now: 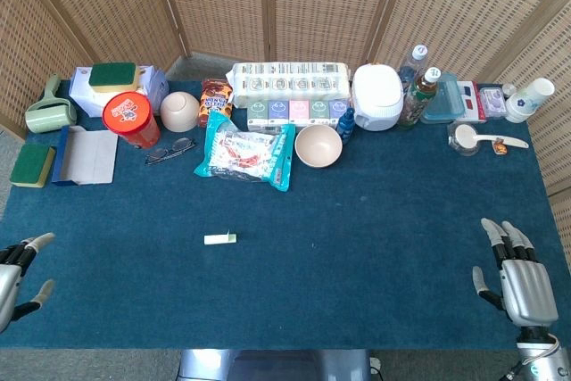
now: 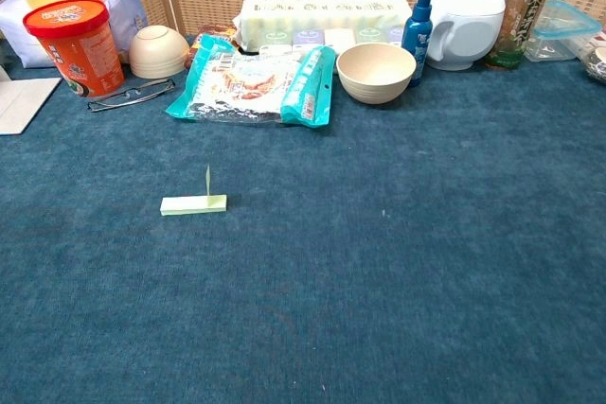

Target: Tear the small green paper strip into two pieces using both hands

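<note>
A small pale green paper strip point(image 1: 219, 238) lies flat on the blue tablecloth, left of the middle; in the chest view the strip point(image 2: 193, 203) has one end folded upright. My left hand point(image 1: 16, 272) hangs at the table's near left corner, fingers spread, holding nothing. At the near right corner my right hand point(image 1: 517, 278) is also open, fingers apart and pointing away from me. Both hands are far from the strip. Neither hand shows in the chest view.
Along the far side stand a red tub point(image 1: 130, 119), a beige bowl point(image 1: 318, 144), a teal snack bag point(image 1: 246, 154), glasses point(image 1: 170, 150), a white cooker point(image 1: 376, 96), bottles point(image 1: 419, 95) and a tissue pack point(image 1: 287, 84). A notebook point(image 1: 86, 154) and sponge point(image 1: 32, 165) lie at the left.
</note>
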`<state>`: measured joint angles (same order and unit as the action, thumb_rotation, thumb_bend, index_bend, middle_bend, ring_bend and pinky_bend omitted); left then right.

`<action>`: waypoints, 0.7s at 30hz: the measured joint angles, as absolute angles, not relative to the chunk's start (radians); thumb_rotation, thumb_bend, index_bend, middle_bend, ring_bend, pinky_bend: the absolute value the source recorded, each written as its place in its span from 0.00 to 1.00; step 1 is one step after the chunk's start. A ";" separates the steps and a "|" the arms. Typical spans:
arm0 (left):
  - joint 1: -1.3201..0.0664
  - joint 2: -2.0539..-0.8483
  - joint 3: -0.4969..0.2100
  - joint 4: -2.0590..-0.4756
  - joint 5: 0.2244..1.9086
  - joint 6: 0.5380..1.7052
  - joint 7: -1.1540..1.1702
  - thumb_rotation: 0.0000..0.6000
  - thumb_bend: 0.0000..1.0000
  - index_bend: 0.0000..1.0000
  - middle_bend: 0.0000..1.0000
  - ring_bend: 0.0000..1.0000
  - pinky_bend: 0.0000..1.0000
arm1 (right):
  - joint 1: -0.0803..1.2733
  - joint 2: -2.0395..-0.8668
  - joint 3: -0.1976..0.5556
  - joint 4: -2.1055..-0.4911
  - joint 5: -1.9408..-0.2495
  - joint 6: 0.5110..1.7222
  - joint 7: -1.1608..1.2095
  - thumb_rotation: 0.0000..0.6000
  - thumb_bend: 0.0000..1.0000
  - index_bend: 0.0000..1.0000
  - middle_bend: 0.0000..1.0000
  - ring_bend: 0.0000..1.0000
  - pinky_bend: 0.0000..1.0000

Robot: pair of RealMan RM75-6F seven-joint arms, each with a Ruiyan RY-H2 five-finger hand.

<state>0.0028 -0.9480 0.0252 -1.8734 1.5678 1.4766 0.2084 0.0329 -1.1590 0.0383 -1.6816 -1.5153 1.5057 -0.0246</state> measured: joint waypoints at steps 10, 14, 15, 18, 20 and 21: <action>-0.174 -0.924 -0.039 -1.899 1.520 1.254 0.251 1.00 0.30 0.22 0.31 0.42 0.47 | 0.038 -1.163 0.043 -1.694 -1.502 1.493 -0.045 1.00 0.50 0.03 0.14 0.03 0.11; -0.254 -0.924 -0.068 -1.895 1.507 1.163 0.274 1.00 0.30 0.23 0.49 0.61 0.63 | 0.039 -1.163 0.045 -1.699 -1.493 1.487 -0.052 1.00 0.50 0.03 0.14 0.03 0.11; -0.273 -0.925 -0.075 -1.893 1.502 1.142 0.279 1.00 0.30 0.23 0.57 0.68 0.70 | 0.039 -1.163 0.045 -1.699 -1.491 1.486 -0.054 1.00 0.50 0.03 0.14 0.03 0.11; -0.337 -0.938 -0.100 -1.885 1.485 1.080 0.289 1.00 0.30 0.23 0.74 0.83 0.85 | 0.039 -1.166 0.045 -1.700 -1.485 1.483 -0.057 1.00 0.50 0.03 0.14 0.03 0.11; -0.378 -0.954 -0.117 -1.876 1.475 1.043 0.289 1.00 0.30 0.24 0.83 0.90 0.93 | 0.039 -1.168 0.045 -1.700 -1.480 1.481 -0.058 1.00 0.50 0.03 0.14 0.03 0.11; -0.395 -0.963 -0.124 -1.871 1.472 1.029 0.288 1.00 0.30 0.25 0.87 0.93 0.96 | 0.038 -1.169 0.045 -1.699 -1.478 1.480 -0.058 1.00 0.50 0.03 0.14 0.03 0.11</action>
